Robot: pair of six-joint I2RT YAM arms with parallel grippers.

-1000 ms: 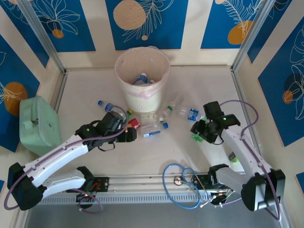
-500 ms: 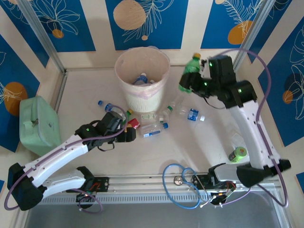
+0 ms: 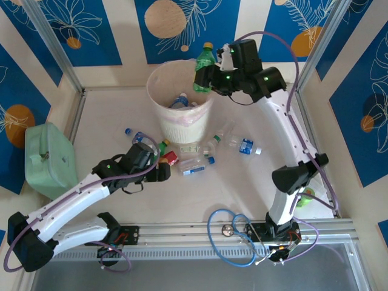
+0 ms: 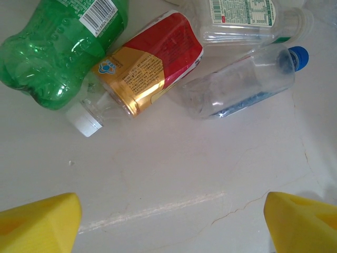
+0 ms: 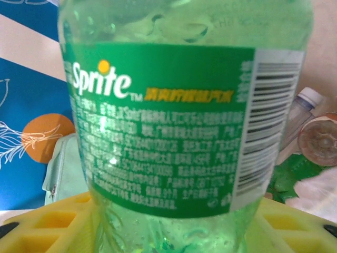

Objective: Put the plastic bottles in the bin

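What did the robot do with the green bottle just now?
The right end effector lifted the green Sprite bottle off the right side of the table and swung it up and left. It now holds it over the rim of the bin. The left end effector stayed beside the loose bottles, which did not move.

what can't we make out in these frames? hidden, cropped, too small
- Top view: bottles inside the bin, too small and overlapped to count.
- Right wrist view: the Sprite bottle blocks most of the scene behind it; its cap is cut off by the top edge.
- Left wrist view: green table bottle and upper clear bottle cropped by the top edge.
- Top view: another green bottle, partly hidden behind the left arm.
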